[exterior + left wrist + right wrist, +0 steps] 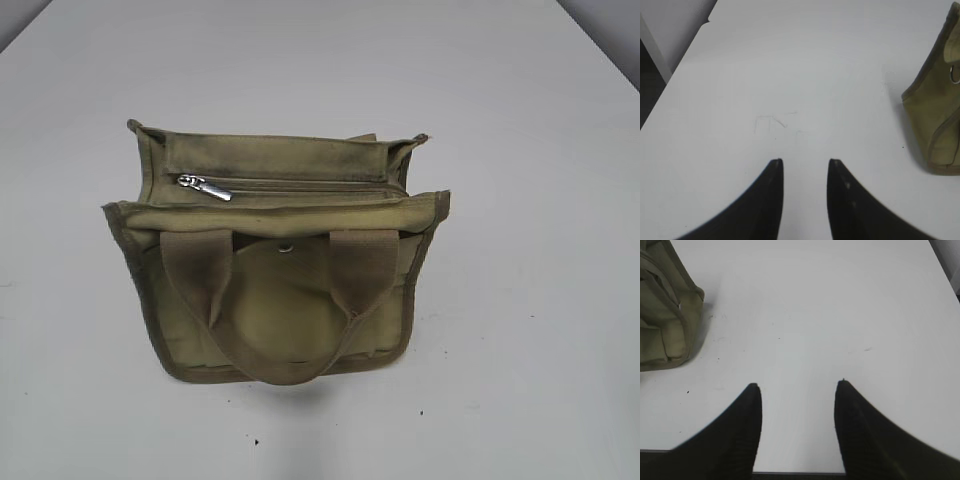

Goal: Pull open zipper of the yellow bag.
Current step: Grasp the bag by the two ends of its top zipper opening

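White surface [520,380] fills every view, and the yellow bag [275,300] stands at the centre of the exterior frame, its handles drooping toward the lower edge. Along its top runs the zipper [300,185], with the silver pull tab [205,188] at the left end. Left hand [805,162] hovers over bare surface, fingers partly apart and holding nothing, the bag at the frame's right edge. Right hand [797,385] stands wider open, also empty, the bag at upper left.
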{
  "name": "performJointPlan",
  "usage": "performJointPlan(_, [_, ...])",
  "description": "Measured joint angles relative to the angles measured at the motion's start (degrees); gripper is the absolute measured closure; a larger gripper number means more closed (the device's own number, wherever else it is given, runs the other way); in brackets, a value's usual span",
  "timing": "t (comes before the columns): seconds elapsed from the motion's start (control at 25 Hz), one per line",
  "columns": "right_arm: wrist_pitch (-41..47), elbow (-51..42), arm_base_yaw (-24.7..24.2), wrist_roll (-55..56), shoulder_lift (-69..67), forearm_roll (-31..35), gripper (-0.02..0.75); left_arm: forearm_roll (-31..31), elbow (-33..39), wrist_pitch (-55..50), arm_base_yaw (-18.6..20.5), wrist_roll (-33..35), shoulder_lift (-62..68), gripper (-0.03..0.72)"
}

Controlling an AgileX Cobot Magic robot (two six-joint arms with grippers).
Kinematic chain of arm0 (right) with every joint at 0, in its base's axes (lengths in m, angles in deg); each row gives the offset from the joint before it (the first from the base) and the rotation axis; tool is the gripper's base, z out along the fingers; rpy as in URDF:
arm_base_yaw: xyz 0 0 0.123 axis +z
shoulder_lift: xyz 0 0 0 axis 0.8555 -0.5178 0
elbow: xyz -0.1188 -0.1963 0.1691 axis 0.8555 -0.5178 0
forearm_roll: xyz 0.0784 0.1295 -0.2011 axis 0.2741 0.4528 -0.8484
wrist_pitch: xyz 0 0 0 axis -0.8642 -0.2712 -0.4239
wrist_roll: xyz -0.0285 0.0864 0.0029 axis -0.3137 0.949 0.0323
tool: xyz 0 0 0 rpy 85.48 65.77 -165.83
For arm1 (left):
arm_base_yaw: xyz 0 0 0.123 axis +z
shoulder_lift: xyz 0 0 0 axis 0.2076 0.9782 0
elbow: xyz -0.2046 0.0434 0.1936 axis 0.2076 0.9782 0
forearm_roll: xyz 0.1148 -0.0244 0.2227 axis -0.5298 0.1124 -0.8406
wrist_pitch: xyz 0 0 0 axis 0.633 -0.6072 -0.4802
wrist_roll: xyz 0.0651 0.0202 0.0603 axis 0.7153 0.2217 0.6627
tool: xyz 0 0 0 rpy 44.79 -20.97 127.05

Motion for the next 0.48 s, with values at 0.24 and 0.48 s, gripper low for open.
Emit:
performJointPlan(0.24, [0.00, 0.00, 0.00, 0.00, 0.00, 0.00, 0.363, 0.00, 0.00, 0.00, 0.00, 0.00, 0.00, 0.449])
performJointPlan(0.48, [0.00, 0.00, 0.00, 0.00, 0.00, 0.00, 0.363, 0.00, 0.00, 0.00, 0.00, 0.00, 0.00, 0.449])
